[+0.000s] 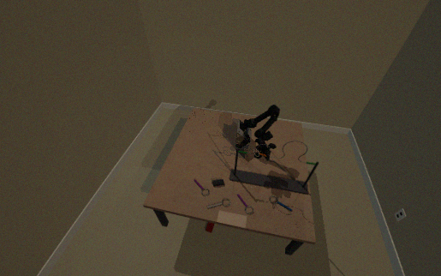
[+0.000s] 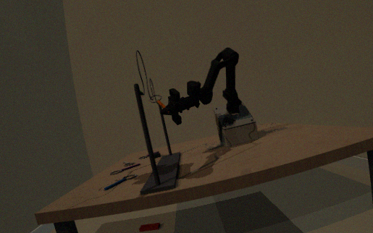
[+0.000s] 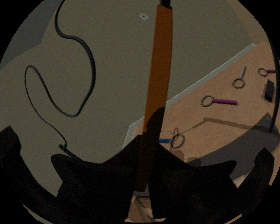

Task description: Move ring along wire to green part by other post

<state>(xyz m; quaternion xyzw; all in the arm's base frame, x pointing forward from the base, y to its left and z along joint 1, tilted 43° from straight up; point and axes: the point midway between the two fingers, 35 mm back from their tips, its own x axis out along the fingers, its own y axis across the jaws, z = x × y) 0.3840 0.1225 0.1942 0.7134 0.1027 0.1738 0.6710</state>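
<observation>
Four loose ringed tools, one blue-handled (image 1: 284,206) (image 2: 115,183) (image 3: 164,141), toward the table's (image 1: 168,184) (image 2: 287,159) (image 3: 191,107) near edge. Beyond: dark base (image 1: 268,182) (image 2: 168,174) (image 3: 226,162), reaching the right edge. Farther: orange handle (image 1: 263,155) (image 2: 161,104) (image 3: 161,60), raised between posts, fingers (image 1: 268,156) (image 2: 166,110) clamped on its end; ring beyond, at the wire. Presumably light, stiff; best held low, guarding against swivel.

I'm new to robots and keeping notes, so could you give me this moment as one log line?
gripper: shut on orange handle | handle: tilted | release: not yet done
</observation>
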